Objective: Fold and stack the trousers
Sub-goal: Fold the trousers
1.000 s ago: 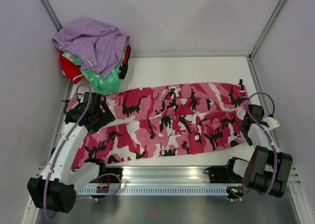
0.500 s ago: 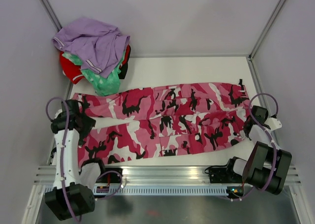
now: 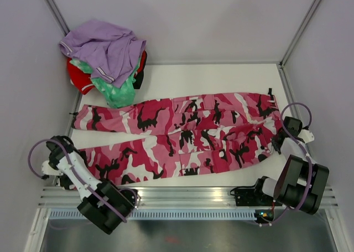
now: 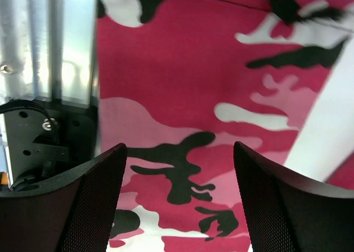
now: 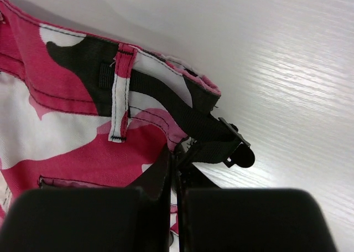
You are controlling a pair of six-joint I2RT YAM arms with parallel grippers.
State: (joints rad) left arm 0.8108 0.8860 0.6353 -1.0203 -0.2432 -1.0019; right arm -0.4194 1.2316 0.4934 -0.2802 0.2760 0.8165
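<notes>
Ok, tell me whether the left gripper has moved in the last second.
Yes. The left gripper pulled back from the far leg of the trousers beside the clothes pile toward the metal rail at the near left.

I can read no words, labels, brands, numbers or signs in any of my views; the print on the trousers (image 3: 182,138) is camouflage patches, no lettering.

Left gripper (image 4: 180,152) spread wide, black fingers (image 4: 94,207) framing the pink camouflage trousers (image 4: 182,97), aluminium rail (image 4: 61,41) up the left edge, black bracket (image 4: 33,141) below it, white table (image 4: 326,130) strip at right
</notes>
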